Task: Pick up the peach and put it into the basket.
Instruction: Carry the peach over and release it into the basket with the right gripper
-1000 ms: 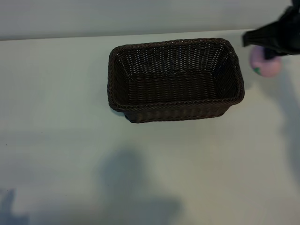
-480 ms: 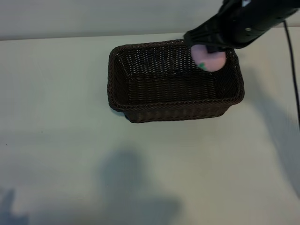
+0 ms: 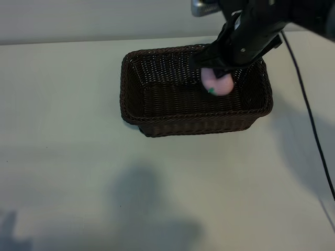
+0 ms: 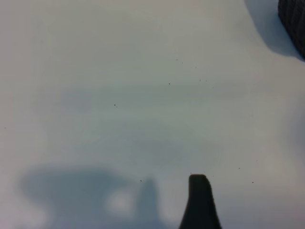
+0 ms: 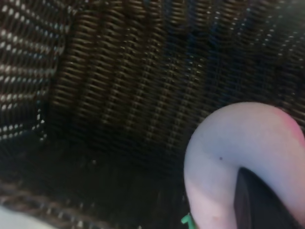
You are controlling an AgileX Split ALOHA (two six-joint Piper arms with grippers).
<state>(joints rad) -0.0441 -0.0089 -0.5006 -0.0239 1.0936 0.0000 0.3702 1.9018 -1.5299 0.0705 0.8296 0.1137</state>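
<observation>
The right gripper [image 3: 220, 78] hung over the right half of the basket [image 3: 136, 112], its fingers pinched tight on the peach [image 3: 218, 83], which sat within the rim's outline yet seemed clear of the woven floor. From the right wrist view, the peach [image 5: 238, 157] filled 1 corner against the dark weave of the basket [image 5: 119, 86], a black finger [image 5: 257, 200] pressed into its pale skin and a speck of green leaf showing at its lower edge.

The left gripper [image 4: 200, 202] was parked apart over the bare table [image 4: 119, 71], its jaws closed and holding nothing; only 1 finger tip showed in its own wrist view, with a corner of the basket [image 4: 293, 24] at the edge.

The step in hand appeared to be the release. Done well, it would call for bringing the peach low over the basket floor before the fingers parted, since a round toy fruit dropped from height could bounce or roll against the flared sides. Letting go near the middle of the floor, well inside the braided rim, then lifting straight up would likely keep the fingers from snagging the weave.
</observation>
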